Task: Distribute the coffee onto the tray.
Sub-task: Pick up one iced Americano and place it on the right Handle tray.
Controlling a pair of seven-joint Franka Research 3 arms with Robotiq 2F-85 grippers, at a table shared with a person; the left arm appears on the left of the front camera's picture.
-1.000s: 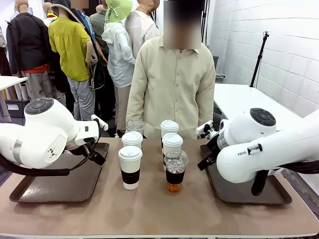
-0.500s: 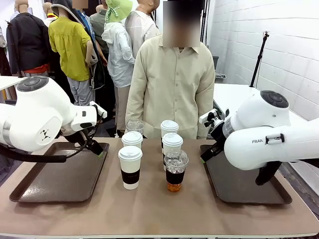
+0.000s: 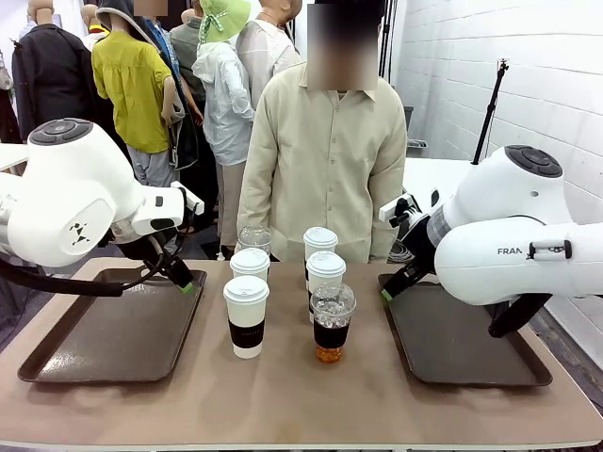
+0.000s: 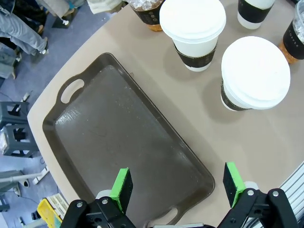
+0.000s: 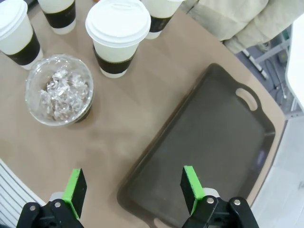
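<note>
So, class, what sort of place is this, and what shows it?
Likely a robotics lab staging café service: open left gripper and right gripper, lidded coffee cups, left tray and right tray.

The paper cups (image 3: 246, 315) are white with white lids and dark brown bands. The clear dome-lidded cup (image 3: 332, 325) holds clear ice-like pieces and is amber at the bottom. The left tray (image 3: 113, 339) and right tray (image 3: 462, 353) are dark brown, and the table (image 3: 283, 400) is light brown. The left gripper (image 4: 176, 185) and right gripper (image 5: 133, 185) are black with bright green pads (image 4: 121, 188). The person's shirt (image 3: 325, 160) is pale beige.
</note>
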